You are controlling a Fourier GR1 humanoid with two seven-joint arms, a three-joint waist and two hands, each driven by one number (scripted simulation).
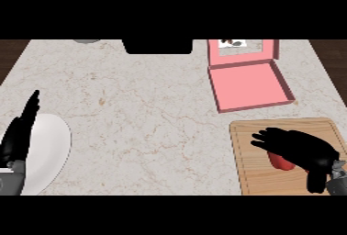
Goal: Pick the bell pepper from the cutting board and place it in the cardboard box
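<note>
A red bell pepper (278,161) lies on the wooden cutting board (252,137) at the lower right, mostly hidden under my right hand (298,148). That hand lies over the pepper with its fingers stretched out to the left past it and the thumb down at the near side. The pink cardboard box (248,87) stands open beyond the board, its lid (242,49) folded back towards the counter's far edge. My left hand (18,135) rests at the left edge, fingers straight and pointing up, holding nothing.
A white plate (49,153) lies at the lower left, partly behind my left hand. A black object (157,46) and a grey one (86,41) sit at the counter's far edge. Marble counter (142,114) stretches between plate and board.
</note>
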